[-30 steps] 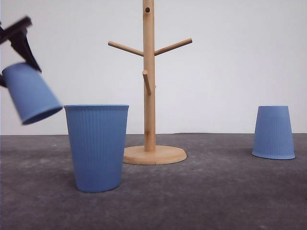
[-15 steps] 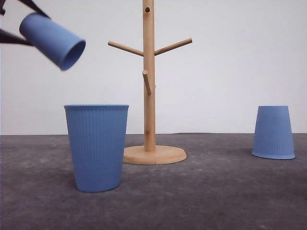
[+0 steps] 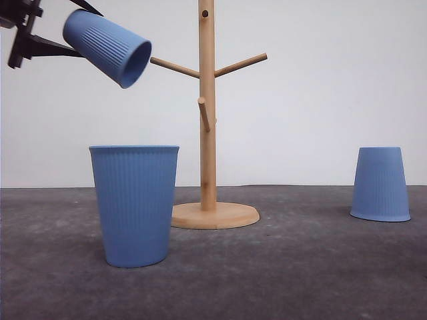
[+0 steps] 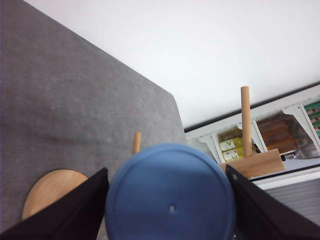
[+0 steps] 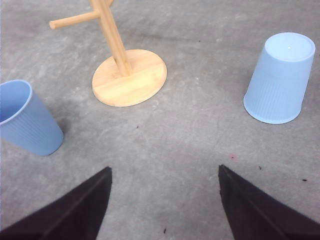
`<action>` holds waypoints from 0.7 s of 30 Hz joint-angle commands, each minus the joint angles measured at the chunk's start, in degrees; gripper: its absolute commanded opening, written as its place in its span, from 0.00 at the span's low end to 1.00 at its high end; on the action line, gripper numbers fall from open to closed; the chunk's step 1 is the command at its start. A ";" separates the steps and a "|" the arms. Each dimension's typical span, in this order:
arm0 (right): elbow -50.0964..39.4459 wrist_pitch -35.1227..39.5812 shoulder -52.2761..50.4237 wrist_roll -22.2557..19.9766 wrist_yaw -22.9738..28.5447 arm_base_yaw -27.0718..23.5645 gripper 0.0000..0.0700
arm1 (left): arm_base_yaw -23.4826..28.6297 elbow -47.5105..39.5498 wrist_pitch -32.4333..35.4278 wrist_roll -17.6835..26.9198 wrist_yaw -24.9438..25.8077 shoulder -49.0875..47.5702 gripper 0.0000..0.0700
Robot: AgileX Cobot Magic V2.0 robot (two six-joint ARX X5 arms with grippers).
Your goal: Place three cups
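My left gripper [image 3: 79, 30] is high at the left, shut on a light-blue ribbed cup [image 3: 107, 47]. That cup is tilted, with its mouth facing right and down, just left of the wooden rack's left peg [image 3: 175, 67]. In the left wrist view the cup's base [image 4: 170, 197] sits between the black fingers [image 4: 65, 210]. A second cup [image 3: 135, 203] stands upright left of the rack base. A third cup [image 3: 380, 183] stands upside down at the right. My right gripper [image 5: 165, 200] hangs open over bare mat, with the upright cup [image 5: 25, 120] and the inverted cup [image 5: 280, 77] beyond it.
The wooden cup rack [image 3: 207, 113] stands mid-table on a round base [image 3: 215, 215], with angled pegs on both sides and a short front peg. A grey mat [image 3: 300, 267] covers the table. A white wall is behind. Shelves [image 4: 280, 130] lie past the table edge.
The left gripper has carried its cup up and to the right, towards the rack's left peg. The cup has tipped from mouth-down to nearly sideways. The other two cups have not moved.
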 commanded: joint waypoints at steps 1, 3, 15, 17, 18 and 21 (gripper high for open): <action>0.90 0.63 0.15 0.68 0.17 0.26 0.61 | -0.38 1.44 1.73 -1.09 0.35 1.62 0.49; 0.90 0.63 0.15 0.68 0.17 0.26 0.61 | -1.04 1.44 3.30 -1.84 0.33 2.61 0.49; 0.90 0.64 0.15 0.86 0.17 0.26 0.61 | -5.28 1.44 7.74 -2.16 -0.58 6.59 0.48; 0.90 0.63 0.15 1.29 0.17 0.26 0.61 | -6.03 1.44 8.04 -1.98 -0.98 7.24 0.48; 0.90 0.64 0.15 1.42 0.17 0.26 0.61 | -6.40 1.44 8.14 -1.79 -1.39 7.44 0.48; 0.90 0.63 0.15 1.53 0.17 0.26 0.61 | -7.42 1.44 8.99 -0.90 -2.65 7.93 0.48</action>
